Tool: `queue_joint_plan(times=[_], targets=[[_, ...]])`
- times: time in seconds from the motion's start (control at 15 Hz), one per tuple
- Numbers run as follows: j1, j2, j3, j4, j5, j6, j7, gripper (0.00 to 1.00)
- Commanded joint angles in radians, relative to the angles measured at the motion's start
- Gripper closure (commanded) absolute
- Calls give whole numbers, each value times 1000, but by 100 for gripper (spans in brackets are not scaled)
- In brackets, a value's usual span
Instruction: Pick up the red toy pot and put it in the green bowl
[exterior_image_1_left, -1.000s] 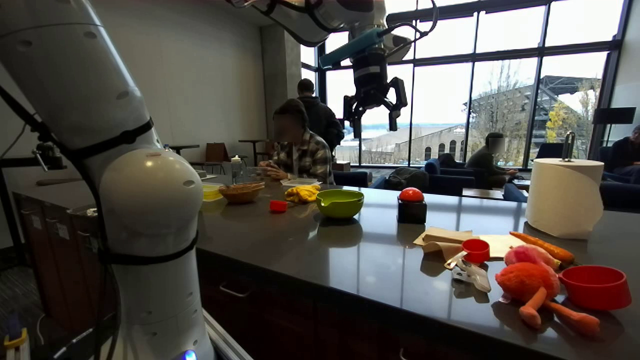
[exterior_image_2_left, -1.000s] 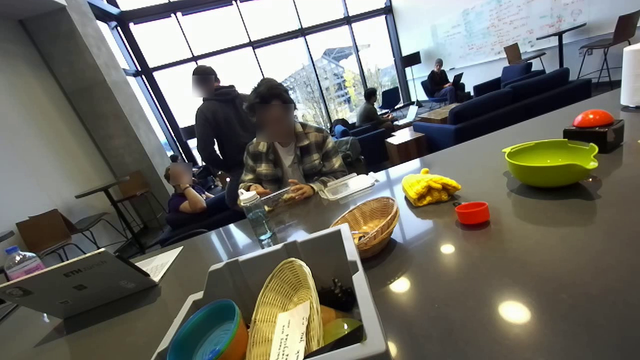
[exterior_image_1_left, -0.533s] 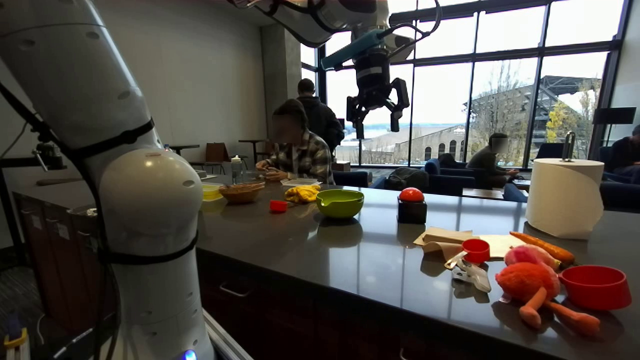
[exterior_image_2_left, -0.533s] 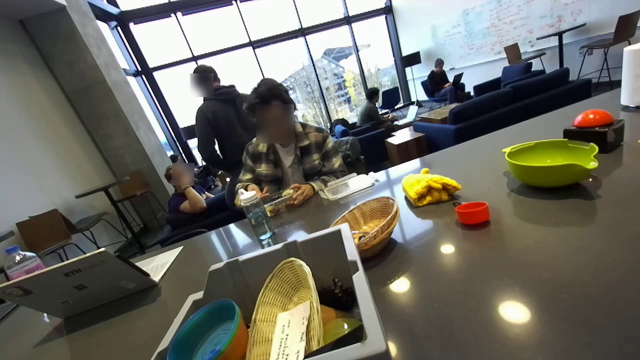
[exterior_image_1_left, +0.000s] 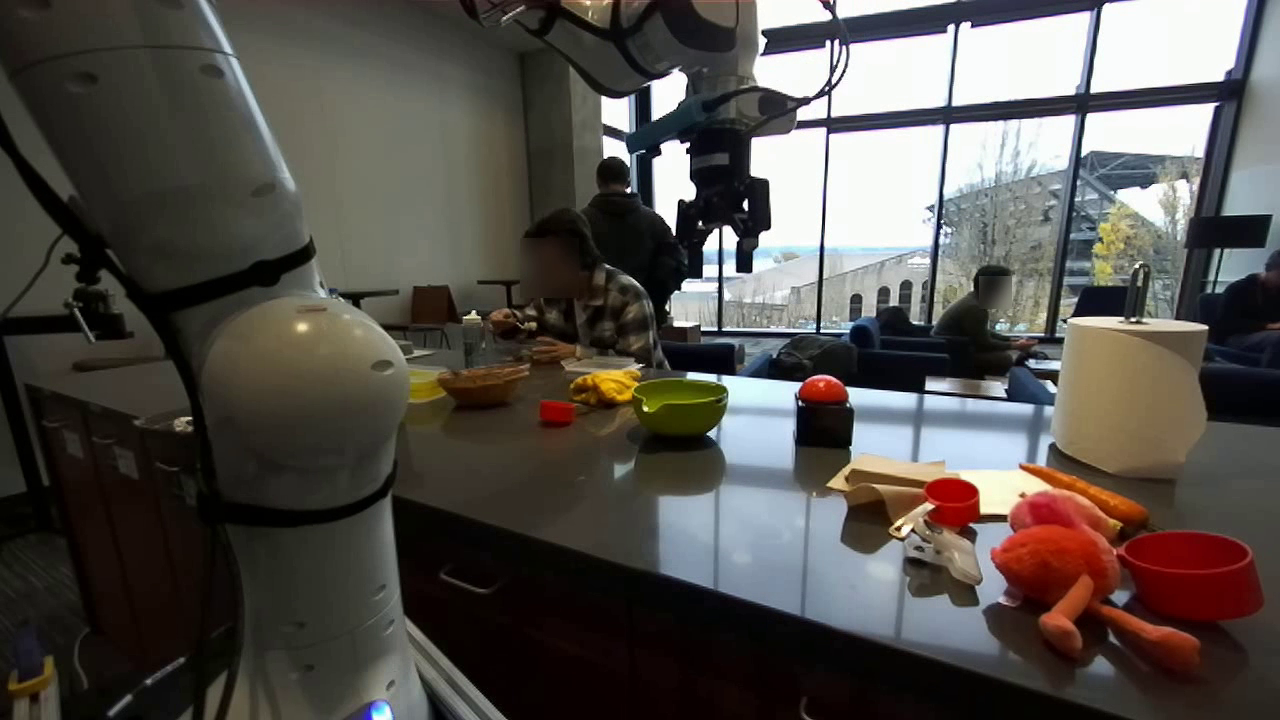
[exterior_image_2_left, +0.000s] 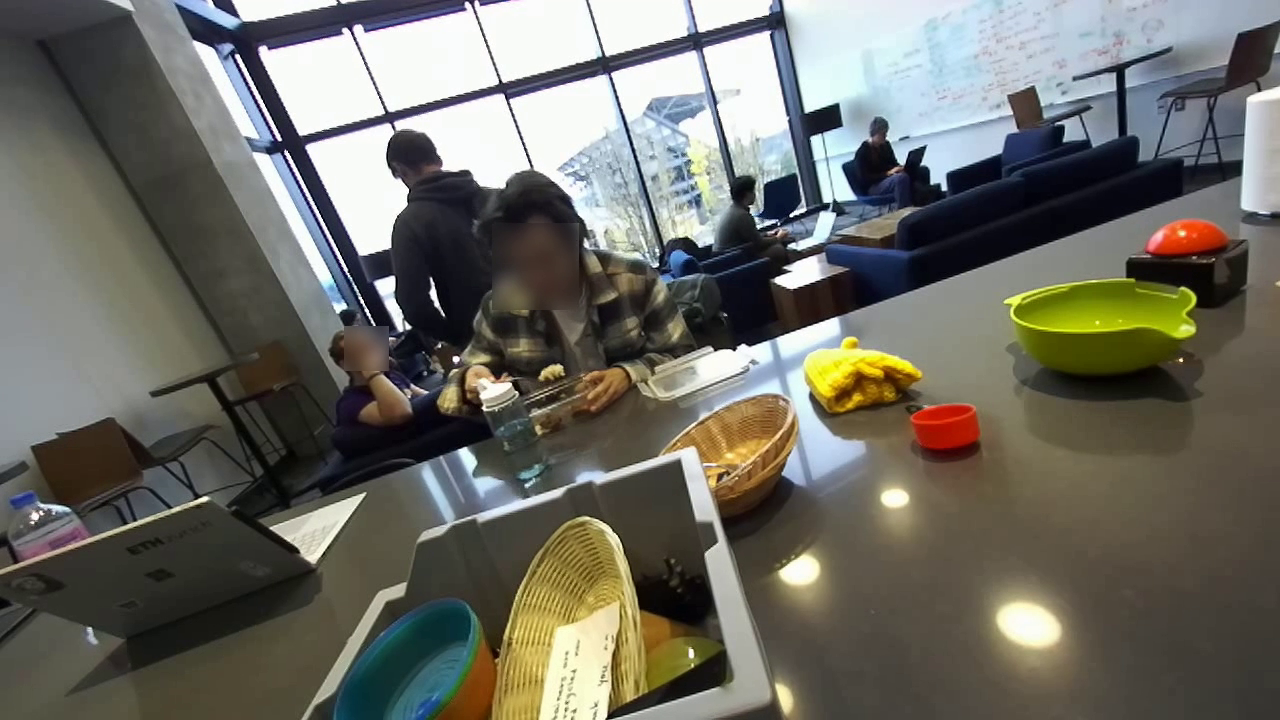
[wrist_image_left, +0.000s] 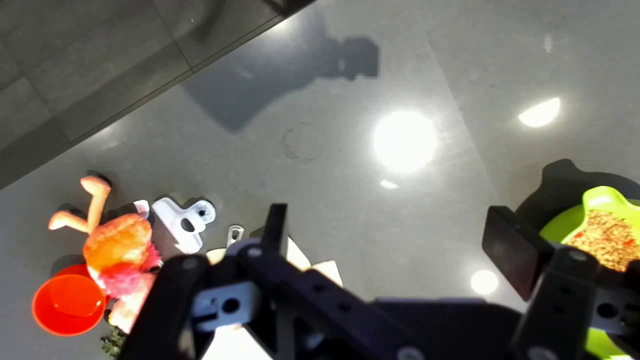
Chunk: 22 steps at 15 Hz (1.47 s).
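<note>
The red toy pot (exterior_image_1_left: 556, 412) is small and squat and stands on the dark counter beside a yellow cloth. It also shows in an exterior view (exterior_image_2_left: 945, 428), and it is out of the wrist view. The green bowl (exterior_image_1_left: 680, 408) stands to its right, also in an exterior view (exterior_image_2_left: 1100, 335). In the wrist view the green bowl (wrist_image_left: 602, 197) shows at the right edge, with tan speckled contents, partly behind a finger. My gripper (exterior_image_1_left: 718, 250) is high above the counter, over the area near the bowl. In the wrist view the gripper (wrist_image_left: 390, 225) is open, with nothing between its fingers.
A red button on a black box (exterior_image_1_left: 824, 415) stands right of the bowl. A second small red cup (exterior_image_1_left: 952, 502), clip (exterior_image_1_left: 945, 550), orange plush (exterior_image_1_left: 1055, 560), large red dish (exterior_image_1_left: 1190, 575) and paper roll (exterior_image_1_left: 1130, 400) are at right. Yellow cloth (exterior_image_2_left: 862, 375), wicker basket (exterior_image_2_left: 740, 450), grey bin (exterior_image_2_left: 700, 500).
My gripper has moved left and slightly down in an exterior view, still open. The pot and bowl have not moved. The seated person has leaned over and raised a hand.
</note>
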Motion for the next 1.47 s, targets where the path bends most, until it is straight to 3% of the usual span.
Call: queue_joint_plan(times=[0.0,0.6,1.4], targets=[[24,-7,49,11,18,-19,84,0],[71,-16,116,6,20,-26,147,0],[70,-31,112,-2,40,-43,163,0]])
